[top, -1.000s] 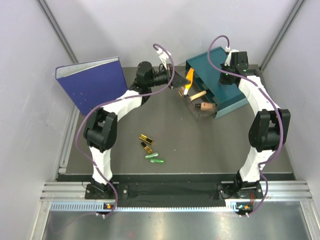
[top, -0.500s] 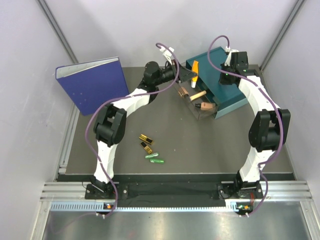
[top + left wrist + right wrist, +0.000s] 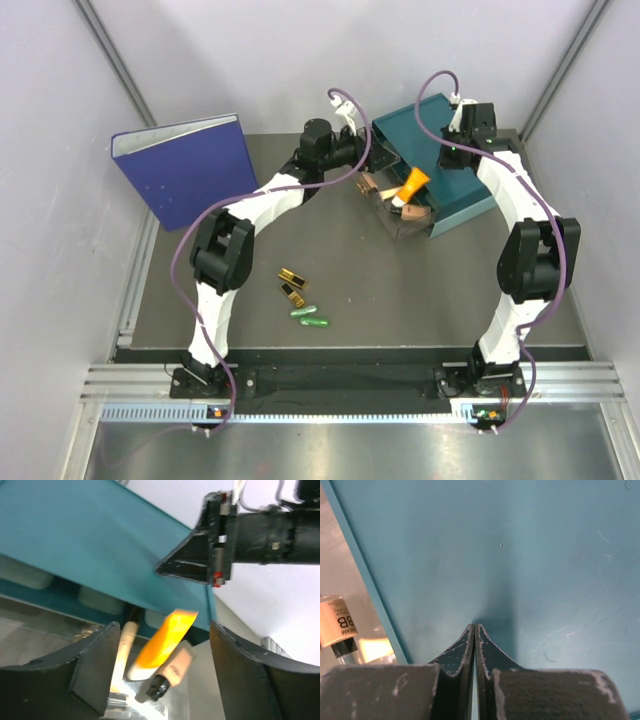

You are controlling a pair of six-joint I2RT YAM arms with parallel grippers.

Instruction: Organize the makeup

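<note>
My left gripper (image 3: 378, 166) hangs open over the clear drawer (image 3: 398, 222) pulled out of the teal drawer box (image 3: 470, 196). The yellow-orange white-capped tube (image 3: 410, 185) is loose between and below the open fingers (image 3: 95, 665), blurred, tilted over two beige dark-capped bottles (image 3: 176, 666) in the drawer. My right gripper (image 3: 456, 150) is shut with its tips (image 3: 475, 630) pressed on the box's teal top. Two gold-and-black cases (image 3: 292, 284) and two green capsules (image 3: 309, 317) lie on the mat nearer the arm bases.
A large blue binder (image 3: 185, 170) stands at the back left. Grey walls close in the mat at the back and on both sides. One beige bottle (image 3: 337, 622) shows at the left edge of the right wrist view.
My left gripper carried the yellow-orange tube rightward over the drawer and opened, and the tube has dropped from the fingers toward the drawer. The right arm has not moved.
</note>
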